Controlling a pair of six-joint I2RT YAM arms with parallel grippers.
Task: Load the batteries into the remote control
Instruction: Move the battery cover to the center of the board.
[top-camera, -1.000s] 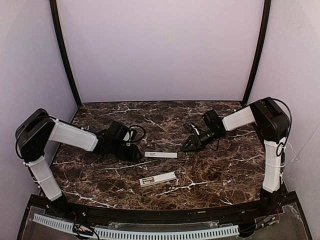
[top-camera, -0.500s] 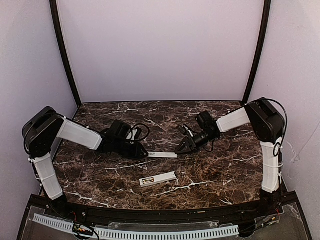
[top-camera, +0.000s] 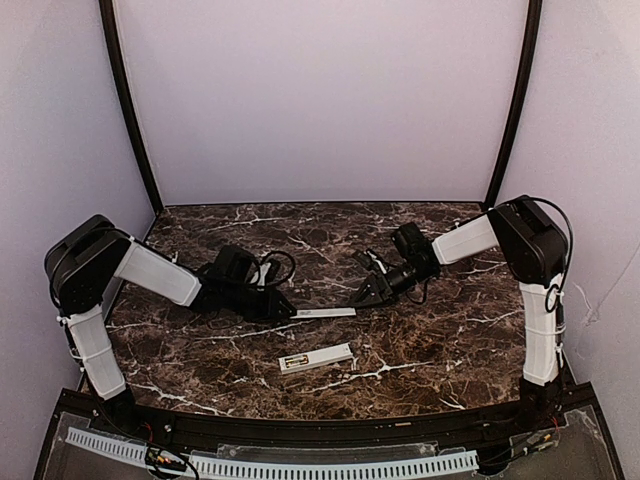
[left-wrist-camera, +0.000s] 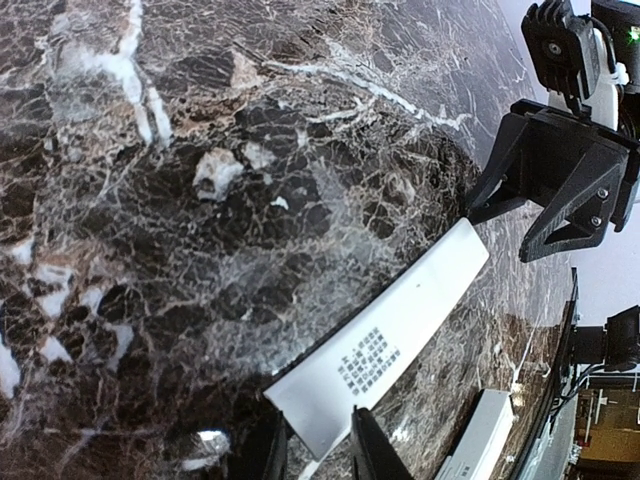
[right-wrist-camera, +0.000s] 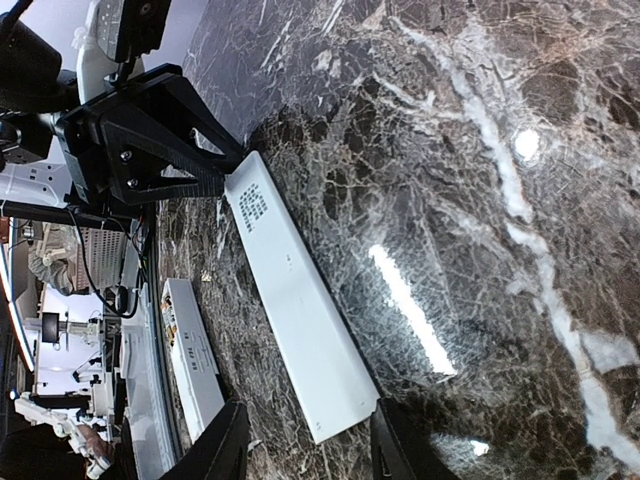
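Both ends of cover strip (left-wrist-camera: 385, 335) flanked | left fingers (left-wrist-camera: 366, 452) narrow, clamping or not cannot tell | right fingers (right-wrist-camera: 222, 450) wide | remote (top-camera: 320, 356) nearby on counter (top-camera: 450, 340)

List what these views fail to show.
Left wrist: left pincer cut off by the bottom edge; grip on the cover strip unclear.
Top external: batteries only a gold speck in the remote control, too small to count.
Both wrists: strip's print too small to read.
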